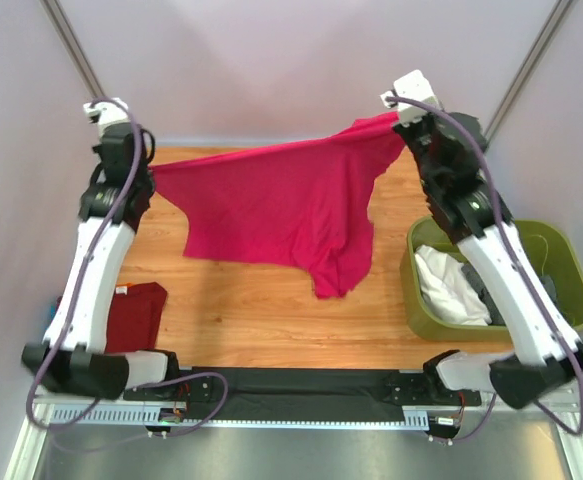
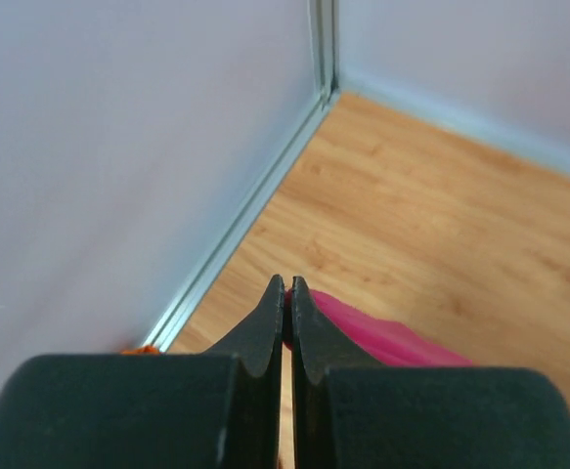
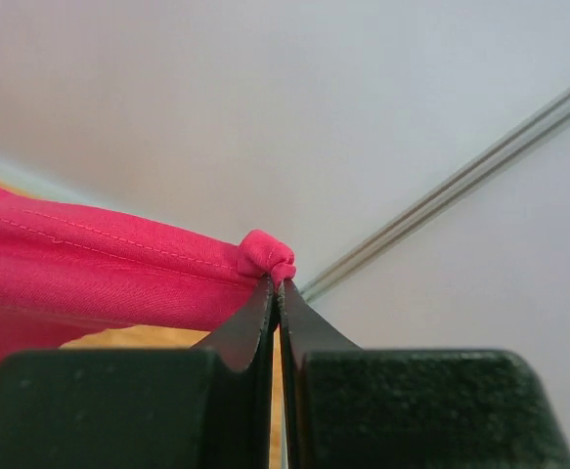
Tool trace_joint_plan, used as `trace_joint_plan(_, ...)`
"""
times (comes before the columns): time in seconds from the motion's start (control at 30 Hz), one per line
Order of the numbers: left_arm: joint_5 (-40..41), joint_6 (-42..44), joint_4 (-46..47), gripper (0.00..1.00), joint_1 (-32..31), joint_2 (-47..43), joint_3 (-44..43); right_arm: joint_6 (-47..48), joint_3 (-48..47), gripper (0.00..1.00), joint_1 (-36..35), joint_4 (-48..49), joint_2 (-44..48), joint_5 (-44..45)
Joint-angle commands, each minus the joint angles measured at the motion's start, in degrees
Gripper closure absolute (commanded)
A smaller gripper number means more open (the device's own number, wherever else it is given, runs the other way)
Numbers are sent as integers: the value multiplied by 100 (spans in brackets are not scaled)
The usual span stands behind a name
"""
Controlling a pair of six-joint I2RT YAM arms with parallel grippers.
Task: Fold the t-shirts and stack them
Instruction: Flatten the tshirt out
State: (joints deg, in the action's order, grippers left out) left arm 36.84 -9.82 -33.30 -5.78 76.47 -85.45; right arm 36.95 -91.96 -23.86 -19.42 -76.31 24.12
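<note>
Left hand (image 2: 286,289) and right hand (image 3: 278,283) pinch the magenta t-shirt (image 1: 271,205) aloft

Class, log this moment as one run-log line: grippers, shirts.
left gripper: shut on magenta t-shirt | right gripper: shut on its other corner | shirt: hanging stretched between them | dark red t-shirt: on table
</note>
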Motion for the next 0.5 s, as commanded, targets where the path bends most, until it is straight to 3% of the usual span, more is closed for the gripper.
trace_joint_plan(0.0,218,120,149,100,60,-1123,160,338,20,100,-179,123,985,488)
trace_joint_plan(0.17,507,700,-220,100,60,-2117,-252,1269,-269,100,-794,-53,1619,1215)
trace_joint_plan(0.33,815,1307,-545,100,60,-2776,-884,2297,-787,100,-2024,-176,1918,2130)
trace_joint_plan(0.43,1079,1632,-625,100,60,-3066,-1148,3631,-1087,100,-2842,77,1805,3245)
trace_joint_plan(0.47,1228,1807,-651,100,60,-3102,-1219,4079,-1043,100,-3027,696,1735,3753)
